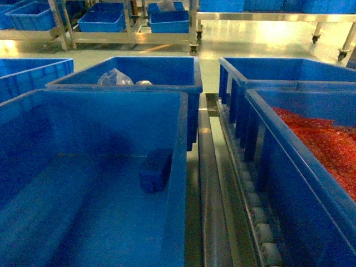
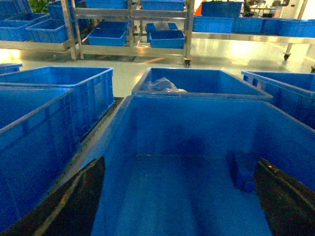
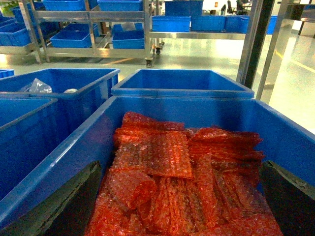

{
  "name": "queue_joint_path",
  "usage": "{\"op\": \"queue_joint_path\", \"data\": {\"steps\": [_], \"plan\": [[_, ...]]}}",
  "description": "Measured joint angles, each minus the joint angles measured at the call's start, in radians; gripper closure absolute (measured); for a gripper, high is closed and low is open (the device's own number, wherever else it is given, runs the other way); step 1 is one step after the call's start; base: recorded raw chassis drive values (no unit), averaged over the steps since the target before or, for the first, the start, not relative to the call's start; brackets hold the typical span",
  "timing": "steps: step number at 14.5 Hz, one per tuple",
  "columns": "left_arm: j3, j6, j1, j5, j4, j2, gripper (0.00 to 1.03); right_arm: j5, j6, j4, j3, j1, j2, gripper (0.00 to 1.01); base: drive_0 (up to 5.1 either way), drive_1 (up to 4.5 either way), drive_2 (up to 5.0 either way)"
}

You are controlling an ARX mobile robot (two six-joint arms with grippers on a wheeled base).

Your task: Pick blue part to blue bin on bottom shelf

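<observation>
One blue part [image 1: 155, 170] seemingly rests inside blue bin [image 1: 181, 167].

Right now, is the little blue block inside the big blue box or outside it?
Inside. The blue part lies on the floor of the blue bin, against its right wall; the left wrist view shows it there too.

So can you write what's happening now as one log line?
part: in bin, by right wall | left claw: open, empty, over bin | right claw: open, over red bubble wrap
</observation>
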Motion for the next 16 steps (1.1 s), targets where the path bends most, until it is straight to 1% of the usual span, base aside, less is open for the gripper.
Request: {"op": "queue_joint_path", "data": {"steps": [1, 2, 3, 16], "plan": [[0.000, 0.000, 0.000, 0.000, 0.000, 0.000, 0.04, 0.000, 0.000, 0.000, 0.000, 0.000, 0.000, 0.03, 0.0, 0.00, 0.0], [0.000, 0.001, 0.000, 0.000, 0.000, 0.000, 0.03, 0.000, 0.000, 0.000, 0.000, 0.000, 0.000, 0.03, 0.0, 0.00, 0.0], [0.000, 0.001, 0.000, 0.000, 0.000, 0.000, 0.05, 0.000, 0.000, 0.000, 0.000, 0.000, 0.000, 0.03, 0.0, 0.00, 0.0], [0.000, 0.001, 0.000, 0.000, 0.000, 0.000, 0.05, 0.000, 0.000, 0.000, 0.000, 0.000, 0.000, 0.03, 0.0, 0.00, 0.0]]}}
